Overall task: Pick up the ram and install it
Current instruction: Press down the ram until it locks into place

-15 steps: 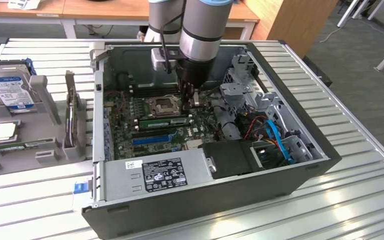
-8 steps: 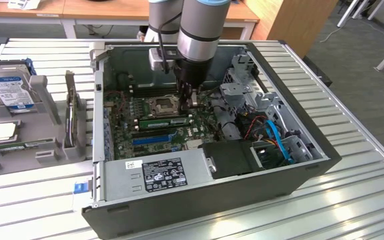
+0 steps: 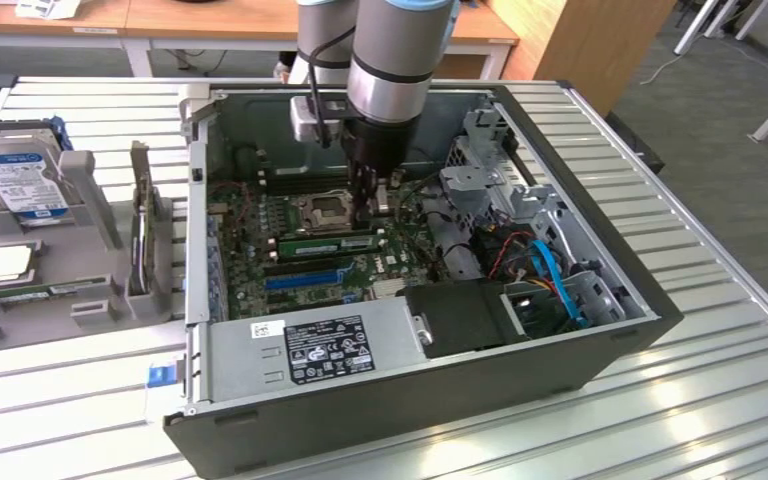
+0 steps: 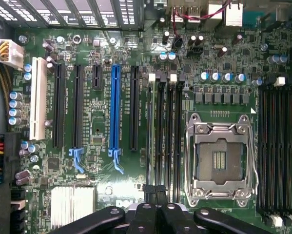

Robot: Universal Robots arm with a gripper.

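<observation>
Far off to the exterior view's left of the gripper (image 3: pixel 376 208): parts tray (image 3: pixel 101 300) on the table, holding a hard drive (image 3: pixel 17 175) and a square silver chip (image 3: pixel 7 262). A slim green strip lies in the tray's front edge, too small to identify.

Computer case (image 3: pixel 624 330), lid off. Gripper is down inside it, over the motherboard (image 4: pixel 102 195), fingers pinched together with nothing between them.

Ram (image 3: pixel 331 243): standing on edge in a memory slot (image 4: pixel 150 131), directly under and just ahead of the fingertips. Tips sit at its near end; contact or a hair's gap, can't tell.

Handling, my judgement: light, stiff, thin board; brittle if twisted, chips and contacts best left alone. Take it by the long top edge or the short ends, and push straight down, evenly.

Right of the ram in the wrist view: empty processor socket (image 4: pixel 219 158), then a second slot bank (image 4: pixel 277 146).

Hard to see:
- whether the slot's end clips have latched
- how deep the stick sits
- the stick's near end, behind the fingers
- the ram's label
</observation>
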